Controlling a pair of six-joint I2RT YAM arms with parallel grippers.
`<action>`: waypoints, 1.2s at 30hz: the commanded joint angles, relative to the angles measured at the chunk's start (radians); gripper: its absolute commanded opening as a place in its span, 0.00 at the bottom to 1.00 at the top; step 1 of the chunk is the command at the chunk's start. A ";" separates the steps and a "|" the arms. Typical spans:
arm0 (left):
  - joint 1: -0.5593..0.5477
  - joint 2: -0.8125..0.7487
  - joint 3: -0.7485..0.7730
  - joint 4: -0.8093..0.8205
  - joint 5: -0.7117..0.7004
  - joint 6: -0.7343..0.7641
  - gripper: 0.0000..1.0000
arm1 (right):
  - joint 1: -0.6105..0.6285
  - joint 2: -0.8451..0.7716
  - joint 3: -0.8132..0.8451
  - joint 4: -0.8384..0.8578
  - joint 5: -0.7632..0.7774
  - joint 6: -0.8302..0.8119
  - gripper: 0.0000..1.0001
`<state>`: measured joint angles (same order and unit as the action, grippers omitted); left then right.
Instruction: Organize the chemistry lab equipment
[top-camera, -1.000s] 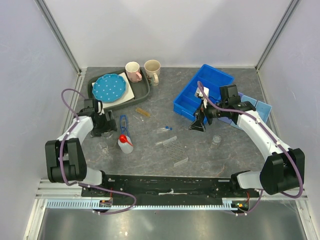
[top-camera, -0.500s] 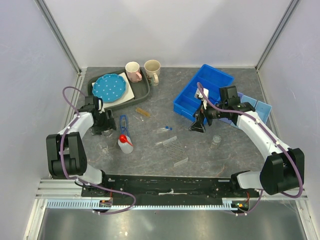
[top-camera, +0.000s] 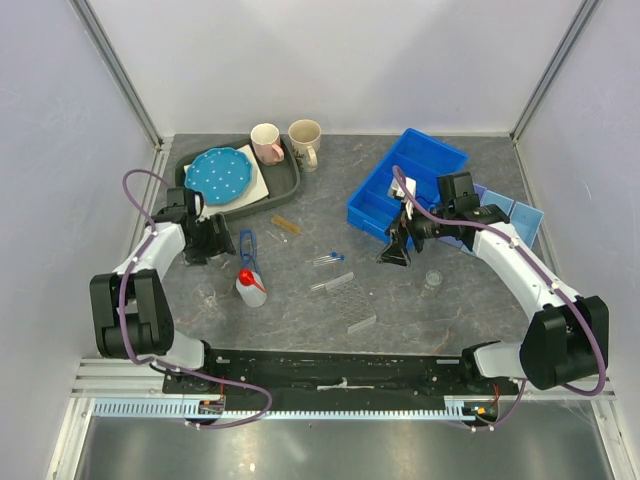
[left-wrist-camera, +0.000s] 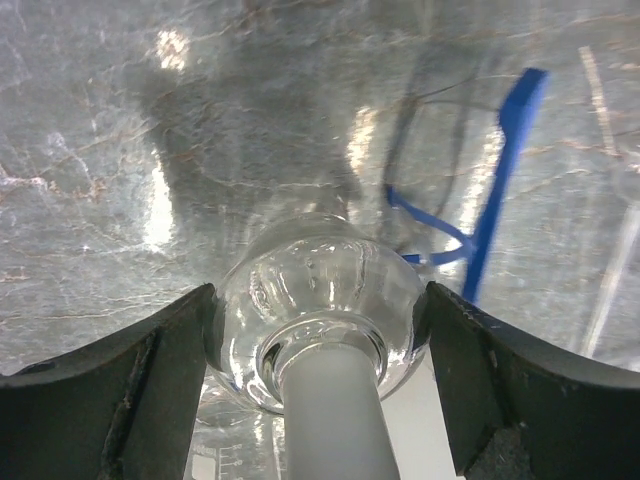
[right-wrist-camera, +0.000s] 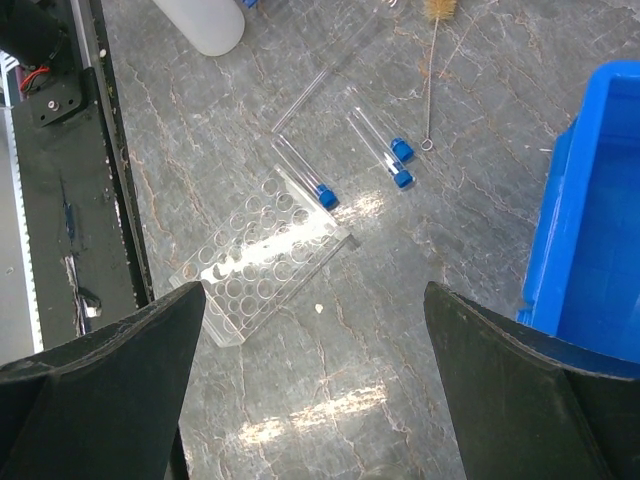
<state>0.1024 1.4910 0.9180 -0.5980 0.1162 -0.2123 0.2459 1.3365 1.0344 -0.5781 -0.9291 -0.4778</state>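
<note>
Leftmost, the left gripper was closed on a small round-bodied glass vessel, fingers pressed to opposite sides of the bulb, probably because the curved glass would slip from a looser grip. Its frosted neck pointed back at the wrist camera and its bulb faced the table, long axis along the fingers. Whether it had left the surface I could not tell. Just beyond lay the blue-framed safety glasses. Mid-table, the blue-capped clear tubes lay flat, running left to right in the top view with caps rightward, near the clear tube rack, which lay slanted across the table. The right gripper hovered wide open and empty, close beside the blue bin.
</note>
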 joint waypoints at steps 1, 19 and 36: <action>0.000 -0.067 0.071 0.003 0.103 -0.018 0.38 | 0.015 0.004 0.036 0.001 -0.022 -0.039 0.98; -0.212 -0.091 0.238 0.010 0.341 -0.105 0.35 | 0.059 0.081 0.138 -0.043 0.027 -0.091 0.98; -0.650 0.513 0.879 0.194 0.413 -0.320 0.34 | -0.286 -0.013 0.159 0.027 0.081 0.074 0.98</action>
<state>-0.5106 1.8931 1.6127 -0.4911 0.4545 -0.4461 -0.0147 1.3792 1.2087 -0.6132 -0.8265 -0.4587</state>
